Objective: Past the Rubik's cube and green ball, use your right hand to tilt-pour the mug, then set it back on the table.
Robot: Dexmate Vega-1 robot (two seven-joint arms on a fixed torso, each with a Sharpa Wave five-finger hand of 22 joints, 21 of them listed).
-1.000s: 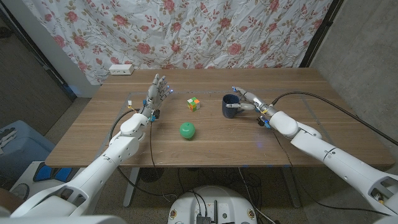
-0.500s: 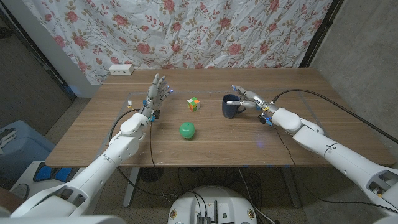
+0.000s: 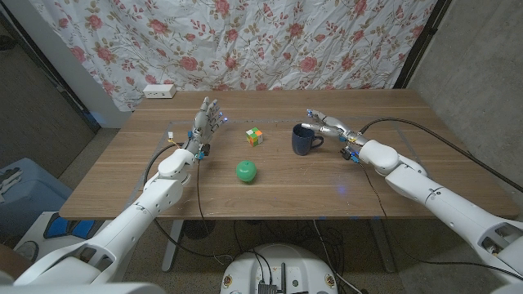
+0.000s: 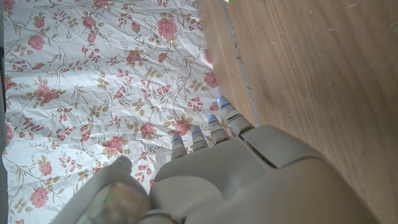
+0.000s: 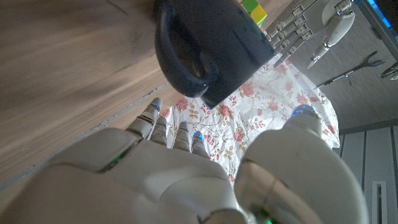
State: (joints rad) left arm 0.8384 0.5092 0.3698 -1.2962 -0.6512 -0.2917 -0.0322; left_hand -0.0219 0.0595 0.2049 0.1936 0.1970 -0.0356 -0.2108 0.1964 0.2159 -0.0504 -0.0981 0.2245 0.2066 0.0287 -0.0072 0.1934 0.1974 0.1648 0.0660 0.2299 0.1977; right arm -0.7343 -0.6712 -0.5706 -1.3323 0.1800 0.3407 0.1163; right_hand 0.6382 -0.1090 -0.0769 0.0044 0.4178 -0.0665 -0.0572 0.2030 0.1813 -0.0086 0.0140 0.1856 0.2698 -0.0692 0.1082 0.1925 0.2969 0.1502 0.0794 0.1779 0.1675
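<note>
The right hand [image 3: 328,127] is hanging just beside the mug's handle with its fingers spread and nothing between them, and a second ago those fingers were already open at the handle. That open hand, with the mug [image 3: 305,140] sitting upright on the wooden table [image 3: 278,188], is suggesting the set-down is finished and the task is at or near its end, though whether the pour happened cannot be told from here. In the right wrist view the mug [image 5: 208,43] is showing a glossy dark blue glaze, a rounded body and a thick looped handle, free of the pale plastic fingers [image 5: 163,127]. Further out, the green ball [image 3: 247,171] is lying smooth and round, and the Rubik's cube [image 3: 255,135] is showing small coloured squares, both apart from the mug. The left hand [image 3: 207,121] is standing with fingers spread, holding nothing.
</note>
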